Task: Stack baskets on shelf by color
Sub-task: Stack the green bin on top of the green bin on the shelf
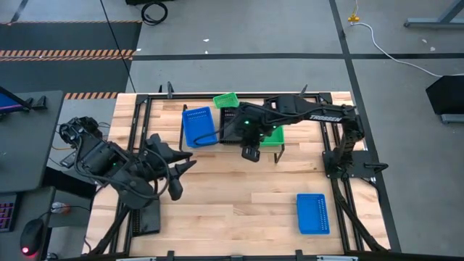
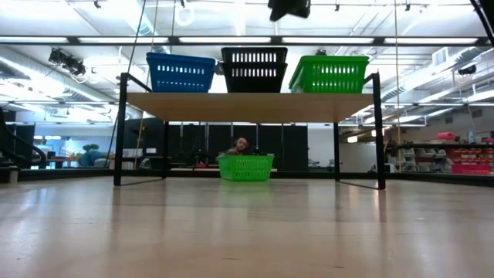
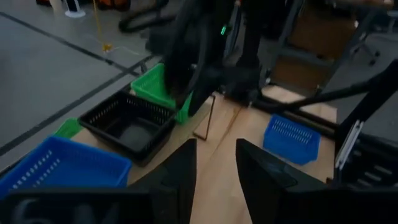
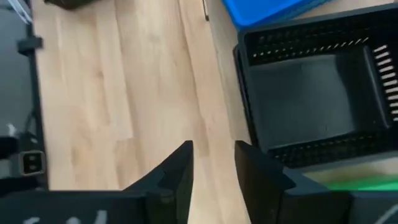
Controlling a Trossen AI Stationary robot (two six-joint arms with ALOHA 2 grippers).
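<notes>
Done so far: you have three colours placed on the shelf [image 2: 247, 106]: a blue basket [image 2: 181, 72] at the left, a black stack [image 2: 254, 69] in the middle that looks two deep, and a green basket on the shelf [image 2: 329, 74] at the right.
Left to do: by my reading two baskets remain on the surface [image 1: 239, 203]: a loose blue basket [image 1: 312, 213] on the near right, well apart from the shelf, and a loose green basket [image 1: 225, 100] just beyond the shelf's far edge.
Progress judgement: you are past halfway, with blue and green each short one basket.
Loose blue basket, axis: its long axis runs near to far, roughly square to the surface edges, open side up.
Loose green basket, axis: it sits slightly skewed, long axis running mostly left to right; the low view shows it upright behind the shelf.
Shelf baskets, axis: the blue one lies with its long axis near to far.
Right hand [image 1: 250, 153]: it hovers at the shelf's near edge in front of the black stack, fingers [image 4: 176, 171] narrowly parted and holding nothing.
Left hand [image 1: 177, 174]: it waits over the left of the surface, about midway in depth, fingers apart, empty.
</notes>
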